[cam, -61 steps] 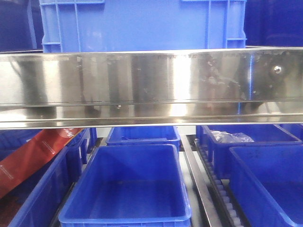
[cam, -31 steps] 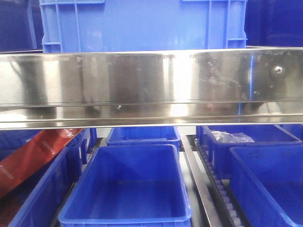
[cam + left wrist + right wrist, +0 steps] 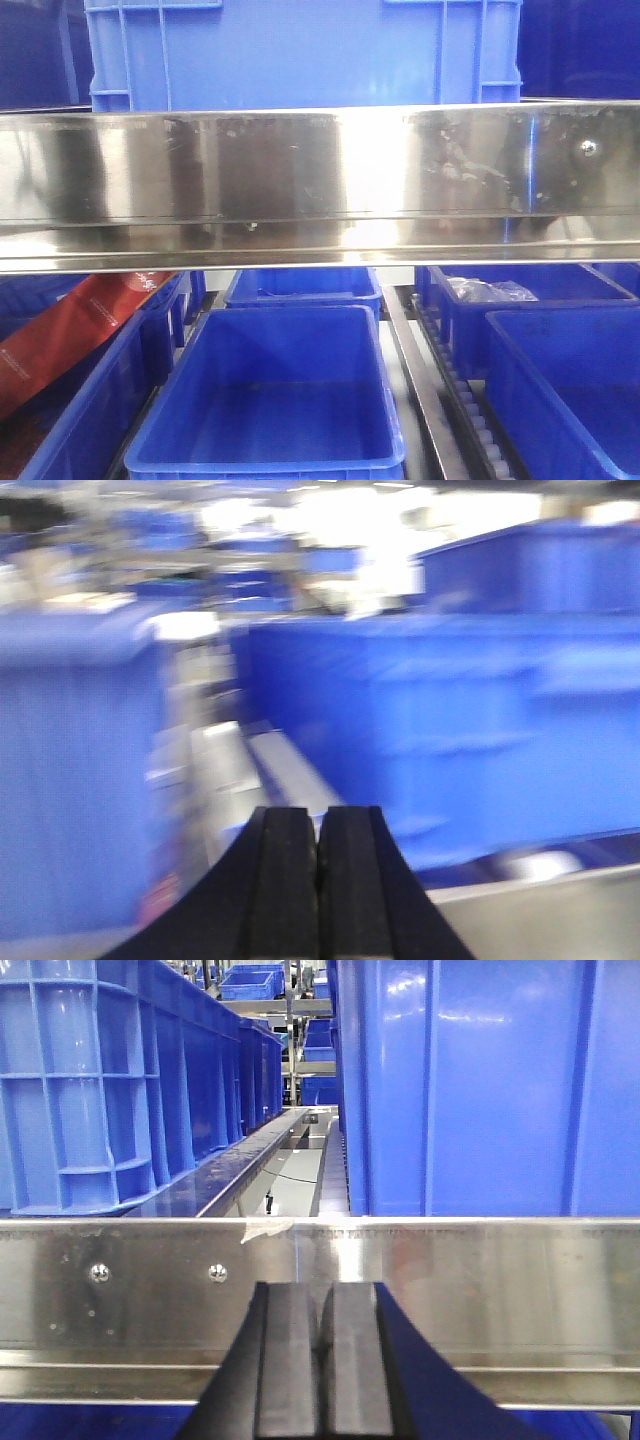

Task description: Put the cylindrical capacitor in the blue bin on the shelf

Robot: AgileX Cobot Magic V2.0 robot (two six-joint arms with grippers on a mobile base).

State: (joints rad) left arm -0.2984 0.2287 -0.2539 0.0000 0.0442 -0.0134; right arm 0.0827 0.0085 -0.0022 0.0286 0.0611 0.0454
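Observation:
The shelf's shiny steel front rail spans the front view, with an empty blue bin just below it at centre. The cylindrical capacitor is out of view in every frame. My left gripper is shut, its black fingers pressed together with nothing between them; its view is blurred, with blue bins beyond. My right gripper is also shut and empty, and sits close in front of the steel rail. Neither gripper appears in the front view.
A large light-blue crate stands on the level above the rail. Below are more blue bins, one holding a clear plastic bag, and a red pack at left. A white roller track runs between rows. Tall blue crates flank the right wrist view.
The bright reflection on the steel rail has drifted a little to the left. The bins and everything else in the front view stay put.

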